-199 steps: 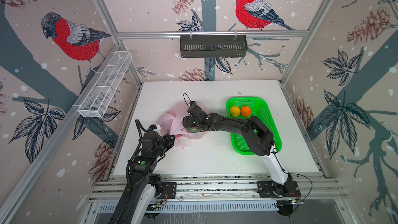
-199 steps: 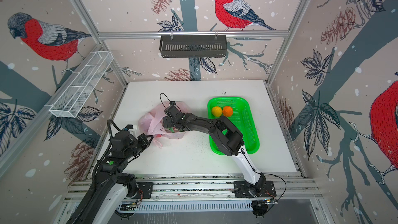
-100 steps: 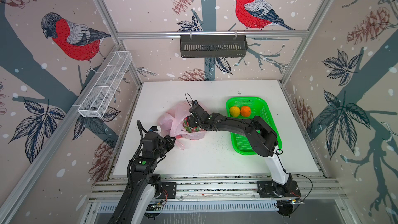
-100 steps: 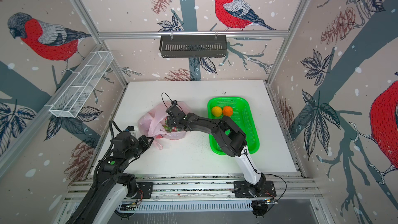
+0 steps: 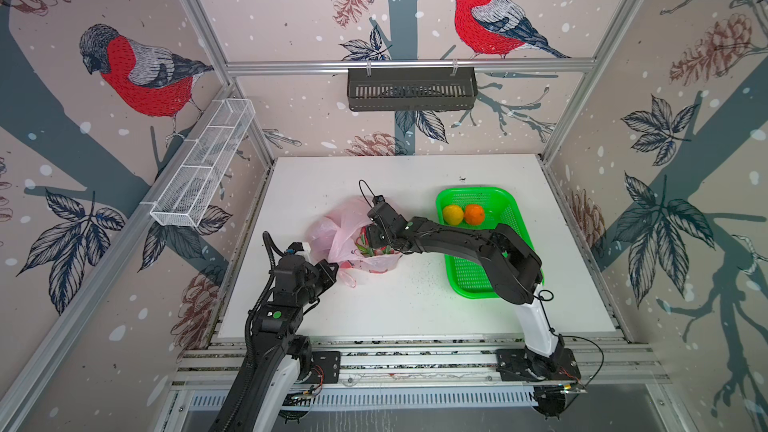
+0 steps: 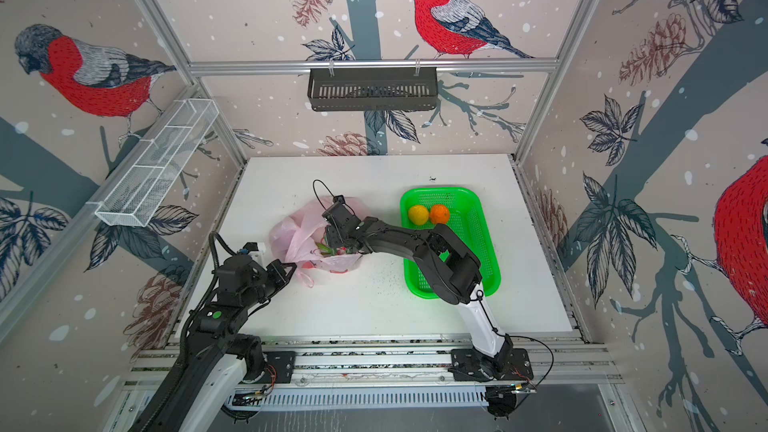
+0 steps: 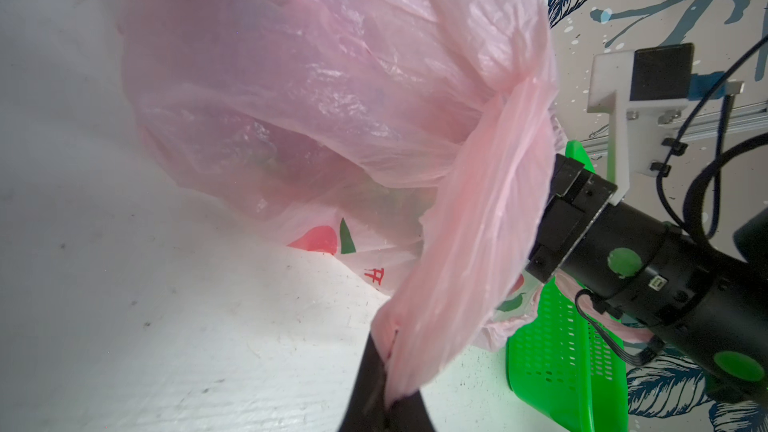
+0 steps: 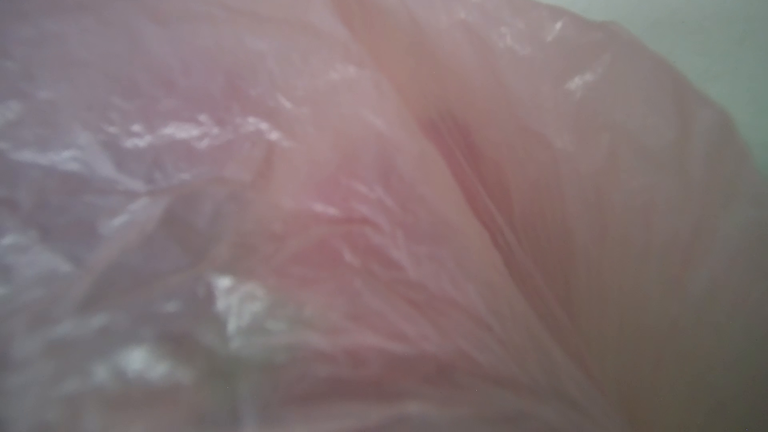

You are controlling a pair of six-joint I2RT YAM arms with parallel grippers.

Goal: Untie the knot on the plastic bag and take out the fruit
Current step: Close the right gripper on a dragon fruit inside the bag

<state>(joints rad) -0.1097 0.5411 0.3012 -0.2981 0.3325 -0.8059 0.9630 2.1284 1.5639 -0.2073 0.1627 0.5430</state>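
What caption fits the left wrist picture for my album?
Jaws of the left gripper pinch a strap of the plastic bag, green basket and right arm beyond.

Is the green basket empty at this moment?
No, a yellow fruit and an orange lie side by side at the far end of the green basket.

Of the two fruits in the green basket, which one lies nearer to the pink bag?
The yellow fruit: it lies on the side of the orange that faces the plastic bag.
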